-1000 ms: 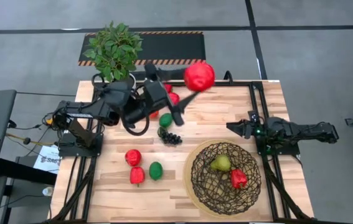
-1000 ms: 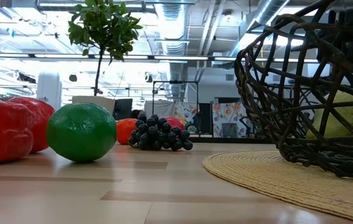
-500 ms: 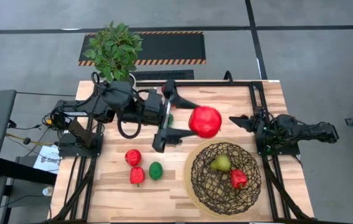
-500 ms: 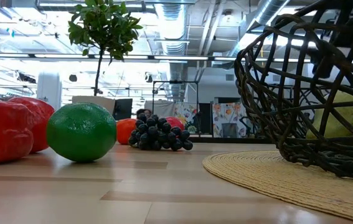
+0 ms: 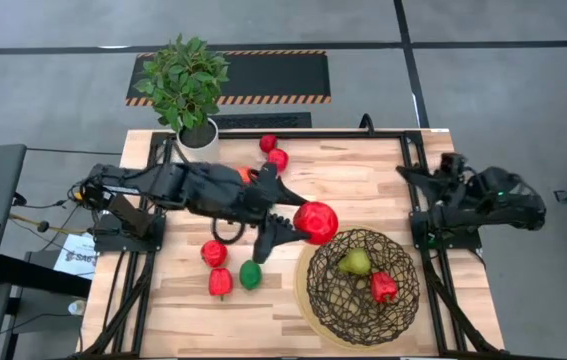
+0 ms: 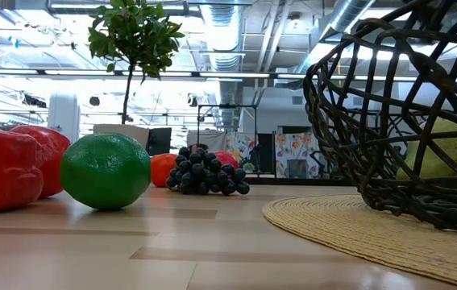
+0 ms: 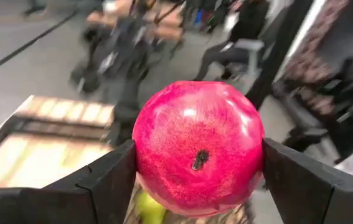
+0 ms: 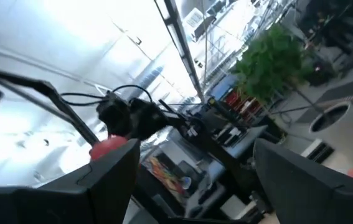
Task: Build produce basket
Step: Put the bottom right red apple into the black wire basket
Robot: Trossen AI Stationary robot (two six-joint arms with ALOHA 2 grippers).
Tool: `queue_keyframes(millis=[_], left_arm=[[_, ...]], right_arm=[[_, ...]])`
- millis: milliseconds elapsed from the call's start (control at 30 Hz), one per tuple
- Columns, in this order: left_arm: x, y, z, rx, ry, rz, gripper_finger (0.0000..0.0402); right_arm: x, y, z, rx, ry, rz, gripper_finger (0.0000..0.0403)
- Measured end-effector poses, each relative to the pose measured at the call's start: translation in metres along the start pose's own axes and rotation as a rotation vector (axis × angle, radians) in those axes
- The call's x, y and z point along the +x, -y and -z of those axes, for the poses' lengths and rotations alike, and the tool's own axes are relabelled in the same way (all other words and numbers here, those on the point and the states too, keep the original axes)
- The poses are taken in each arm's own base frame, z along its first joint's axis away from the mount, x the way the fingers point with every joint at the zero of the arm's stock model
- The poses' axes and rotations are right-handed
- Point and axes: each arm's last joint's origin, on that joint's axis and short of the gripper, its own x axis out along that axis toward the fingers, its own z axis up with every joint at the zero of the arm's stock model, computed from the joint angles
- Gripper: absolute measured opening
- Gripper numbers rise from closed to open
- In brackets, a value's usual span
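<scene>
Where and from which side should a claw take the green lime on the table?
Grip the lime across its round middle, coming from straight above. It sits low on the table with a red pepper close beside it, so set the fingers on the two sides away from the pepper.

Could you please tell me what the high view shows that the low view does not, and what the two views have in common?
Only the high view shows the left gripper holding a red apple at the basket's rim, the right gripper raised at the table's right edge, and the red pepper inside the basket. Only the low view shows the room behind. Both show the basket, the pear in it and the green lime.
</scene>
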Motion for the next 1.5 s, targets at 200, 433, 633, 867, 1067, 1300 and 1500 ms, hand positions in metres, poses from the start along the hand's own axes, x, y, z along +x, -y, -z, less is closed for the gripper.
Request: queue_keyframes(millis=[200, 433, 633, 867, 1067, 1300, 1500], left_arm=[[0.029, -0.004, 0.037, -0.022, -0.075, -0.086, 0.0291], [0.062, -0.011, 0.078, -0.081, -0.055, -0.104, 0.0291], [0.074, -0.017, 0.100, -0.093, -0.052, -0.138, 0.0291], [0.109, -0.020, 0.125, -0.084, -0.120, -0.138, 0.0291], [0.141, -0.024, 0.143, -0.039, -0.190, -0.133, 0.0291], [0.157, -0.028, 0.144, -0.017, -0.195, -0.116, 0.0291], [0.171, -0.024, 0.142, -0.019, -0.101, -0.028, 0.0291]], right_arm=[[-0.007, -0.011, -0.014, -0.080, -0.077, 0.071, 0.0333], [-0.009, -0.005, -0.008, -0.102, -0.157, 0.142, 0.0333], [-0.010, -0.002, -0.005, -0.104, -0.190, 0.175, 0.0333], [-0.010, -0.002, -0.005, -0.105, -0.192, 0.179, 0.0333], [-0.011, 0.001, -0.003, -0.113, -0.219, 0.204, 0.0333], [-0.013, 0.004, 0.000, -0.121, -0.251, 0.232, 0.0333], [-0.014, 0.006, 0.002, -0.129, -0.279, 0.258, 0.0333]])
